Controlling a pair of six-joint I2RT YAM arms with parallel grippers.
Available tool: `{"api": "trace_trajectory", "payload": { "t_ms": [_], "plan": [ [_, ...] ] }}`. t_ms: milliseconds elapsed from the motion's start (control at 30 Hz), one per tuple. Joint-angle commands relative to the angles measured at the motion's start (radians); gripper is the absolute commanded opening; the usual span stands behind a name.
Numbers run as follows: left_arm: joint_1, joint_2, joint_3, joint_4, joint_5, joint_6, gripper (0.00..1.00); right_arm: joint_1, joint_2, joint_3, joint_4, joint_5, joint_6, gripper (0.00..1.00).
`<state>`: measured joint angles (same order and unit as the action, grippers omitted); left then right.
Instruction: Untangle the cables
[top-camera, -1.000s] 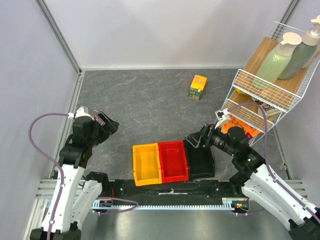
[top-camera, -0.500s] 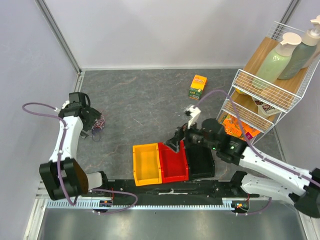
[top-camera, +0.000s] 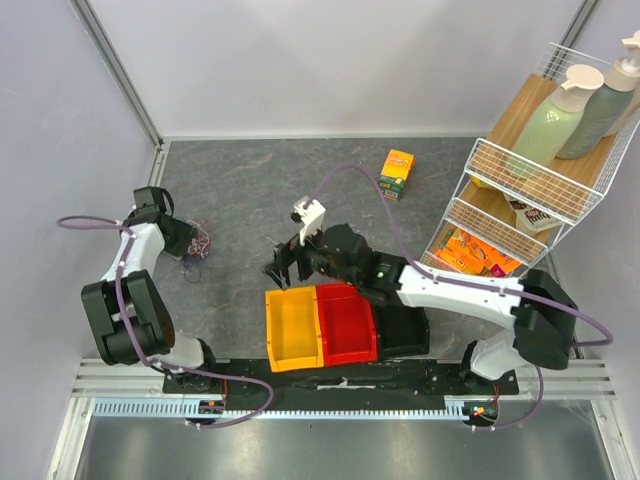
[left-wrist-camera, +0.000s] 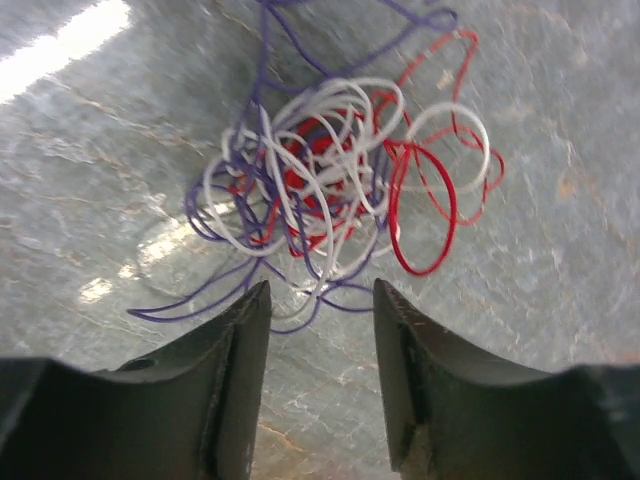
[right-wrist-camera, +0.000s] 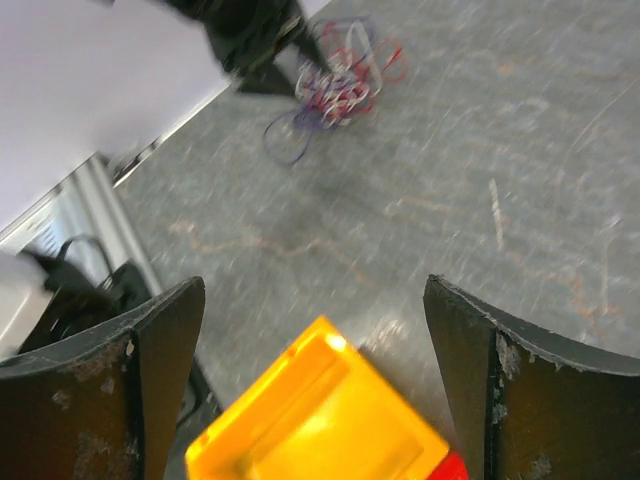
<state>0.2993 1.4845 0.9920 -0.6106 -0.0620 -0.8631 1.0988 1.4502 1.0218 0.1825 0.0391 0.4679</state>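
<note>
Hovering at the far left of the table (top-camera: 300, 180), the left end effector (left-wrist-camera: 321, 292) sat low over the cables (left-wrist-camera: 330, 190). Its two fingers stood partway apart with nothing between them, and the nearest purple loops lay just ahead of the tips. The cables made one small knot on the table close to the left wall. White and purple coils were wound tightly over a red core, and one looser red loop hung off the edge of the bundle. Further right, the right end effector (right-wrist-camera: 312, 285) reached toward the knot but was well short of it. Its fingers were spread wide and empty, just past the yellow bin (top-camera: 293, 328).

To my eye, the step in hand was a first pinch on the bundle. I'd have gone for a single outlying strand, and the loose red loop looked easiest. Biting the dense middle would likely only tighten it. Wires that thin could slip from a shallow pinch, so the tips wanted to be right down at the table before clamping. The right one would do best taking another colour on the opposite side, then both drawing apart slowly.
</note>
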Motion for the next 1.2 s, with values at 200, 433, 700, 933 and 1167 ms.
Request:
{"api": "trace_trajectory", "payload": {
  "t_ms": [200,433,700,933,1167],
  "plan": [
    [-0.106,-0.021,-0.052,0.175,0.223,0.108,0.06,-0.008,0.298,0.329,0.126,0.327,-0.146,0.94],
    [-0.114,-0.107,-0.056,0.166,0.135,0.158,0.54,-0.030,0.345,0.238,0.264,0.260,-0.160,0.94],
    [-0.103,0.052,0.080,0.016,0.018,0.038,0.71,-0.036,0.265,0.084,0.359,0.232,-0.190,0.94],
    [-0.118,0.197,0.198,-0.032,0.016,0.021,0.36,-0.037,0.185,0.026,0.357,0.248,-0.241,0.95],
    [-0.218,0.134,0.145,-0.009,0.027,-0.004,0.22,-0.059,0.208,0.029,0.347,0.252,-0.235,0.95]
  ]
}}
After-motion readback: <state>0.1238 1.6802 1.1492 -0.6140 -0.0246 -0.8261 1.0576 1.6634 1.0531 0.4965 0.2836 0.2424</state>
